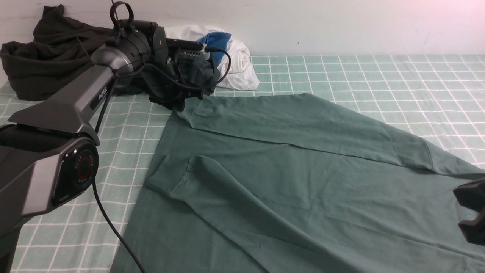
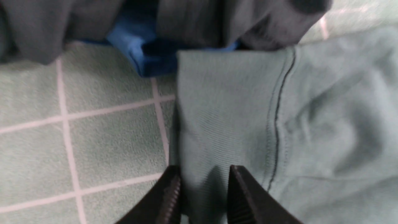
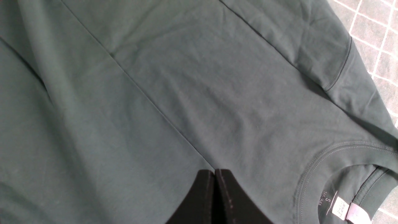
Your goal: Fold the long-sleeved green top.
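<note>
The green long-sleeved top (image 1: 288, 178) lies spread on the checked cloth, with both sleeves folded across its body. My left gripper (image 1: 178, 104) is at the far left end of the upper sleeve. In the left wrist view its jaws (image 2: 203, 174) stand apart, and the ribbed cuff (image 2: 224, 109) lies in the gap between them. My right gripper (image 1: 470, 212) is at the right edge of the front view. In the right wrist view it (image 3: 214, 172) is shut with nothing in it, high above the top (image 3: 186, 93) and near the ribbed neckline (image 3: 326, 155).
A blackish-green garment (image 1: 45, 57) is heaped at the back left. White and blue garments (image 1: 235, 60) lie bunched just behind my left gripper. The blue cloth (image 2: 140, 53) touches the cuff's end. The green checked cloth (image 1: 379, 76) covers the surface. A wall stands behind.
</note>
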